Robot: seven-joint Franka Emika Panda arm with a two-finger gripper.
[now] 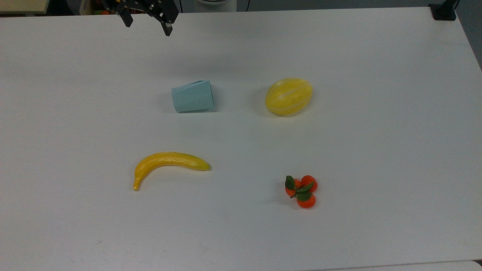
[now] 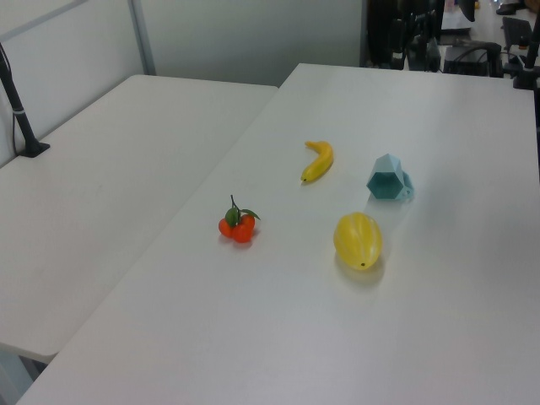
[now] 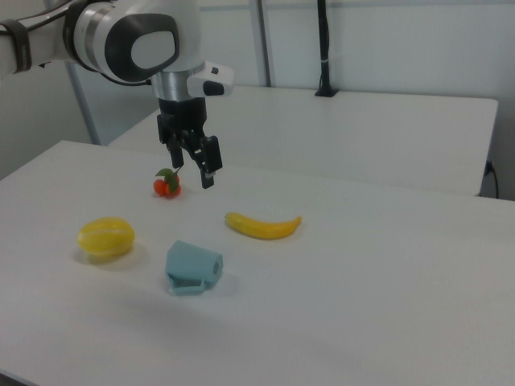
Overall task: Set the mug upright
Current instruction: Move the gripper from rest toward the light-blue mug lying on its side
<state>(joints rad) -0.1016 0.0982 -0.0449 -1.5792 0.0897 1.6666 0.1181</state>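
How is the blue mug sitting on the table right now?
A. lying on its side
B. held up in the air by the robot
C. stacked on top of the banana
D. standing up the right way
A: the mug lies tipped over on the table, its side flat on the surface, apart from the banana, with the gripper up off it.

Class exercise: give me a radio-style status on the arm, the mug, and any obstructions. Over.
Gripper open, empty, hanging above the table. Mug on its side, untouched, handle low near the table. Melon, banana, oranges apart from mug; nothing in the way.
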